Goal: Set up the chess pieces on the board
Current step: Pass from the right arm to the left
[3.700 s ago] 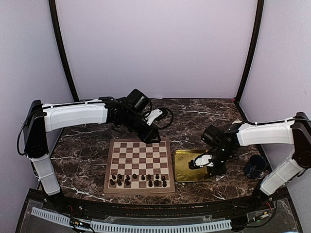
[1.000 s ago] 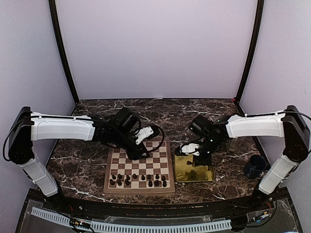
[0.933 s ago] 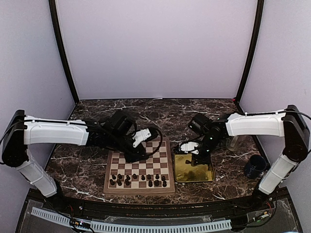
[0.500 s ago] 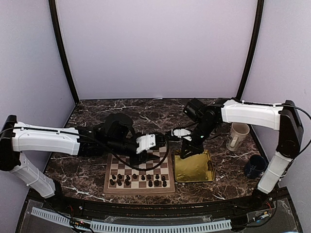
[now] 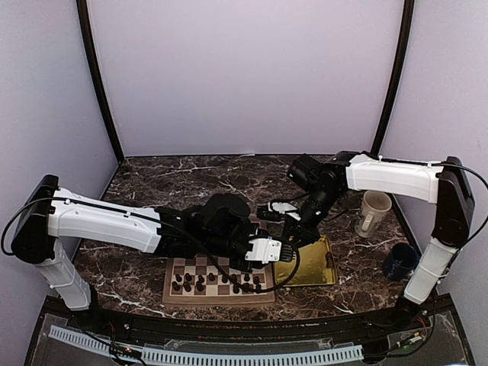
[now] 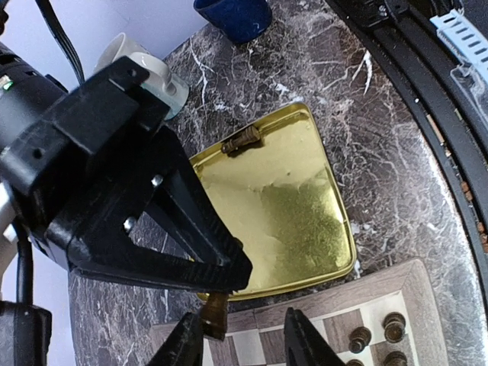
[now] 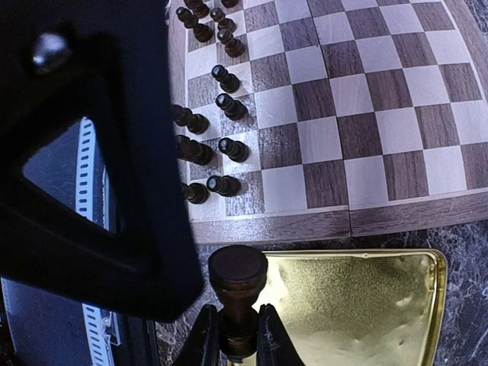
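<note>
Board [image 7: 358, 84]: checkered in light tan and dark brown, with a plain brown border.
Chess pieces [image 7: 229, 149]: dark brown to black.
Single piece [image 7: 238, 293] in the right gripper [image 7: 236, 339]: the same dark brown.
Left gripper [image 6: 242, 343] and right gripper: black.
Tray [image 6: 290, 206]: shiny gold.
Table [image 5: 191, 175]: dark brown-black marble with irregular white veining.
Mug [image 6: 232, 11]: deep blue.
Cup [image 5: 371, 213]: off-white.
Arms [image 5: 107, 221]: white shells, black joints and cables.
Walls [image 5: 244, 76]: pale lilac, unpatterned.
Corner posts [image 5: 95, 76]: black.
</note>
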Available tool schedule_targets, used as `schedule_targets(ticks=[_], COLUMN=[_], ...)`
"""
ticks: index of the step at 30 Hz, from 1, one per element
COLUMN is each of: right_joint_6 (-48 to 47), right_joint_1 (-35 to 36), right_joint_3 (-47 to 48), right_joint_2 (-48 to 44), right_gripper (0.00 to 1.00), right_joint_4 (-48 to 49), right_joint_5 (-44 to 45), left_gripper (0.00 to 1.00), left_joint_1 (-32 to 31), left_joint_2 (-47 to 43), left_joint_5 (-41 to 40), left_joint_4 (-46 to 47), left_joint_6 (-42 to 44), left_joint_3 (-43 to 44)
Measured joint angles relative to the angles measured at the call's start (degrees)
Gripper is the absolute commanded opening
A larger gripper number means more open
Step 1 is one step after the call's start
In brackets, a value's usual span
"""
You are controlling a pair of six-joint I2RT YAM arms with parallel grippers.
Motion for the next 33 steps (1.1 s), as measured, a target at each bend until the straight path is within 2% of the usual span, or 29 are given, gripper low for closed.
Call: schedule_targets(ticks=[7, 28, 31, 33], right_joint_6=[0.0, -0.2, -0.2, -0.2], right_joint_1=[0.0, 0.0, 0.0, 0.0], right_joint_3=[0.0, 0.0, 0.0, 0.0], right_joint_2=[0.3, 0.4, 0.5, 0.6], right_gripper=[0.09, 0.09, 0.11, 0.17], right_joint_4=[-0.7, -1.7, -1.7, -1.7], right_joint_5=[-1.1, -3.4, -3.4, -3.4], left_gripper=[0.38, 0.18, 0.14, 0.13], left_joint_1=[-0.9, -3.1, -3.2, -3.2], left_joint_2=[3.6, 6.0, 6.1, 6.2], left_joint_5=[-5.7, -16.7, -16.9, -17.0], left_joint_4=[-0.3, 1.2, 1.1, 1.1], left_joint_6=[3.8, 10.7, 11.5, 11.8], left_joint_3=[2.6, 3.3, 3.3, 3.3])
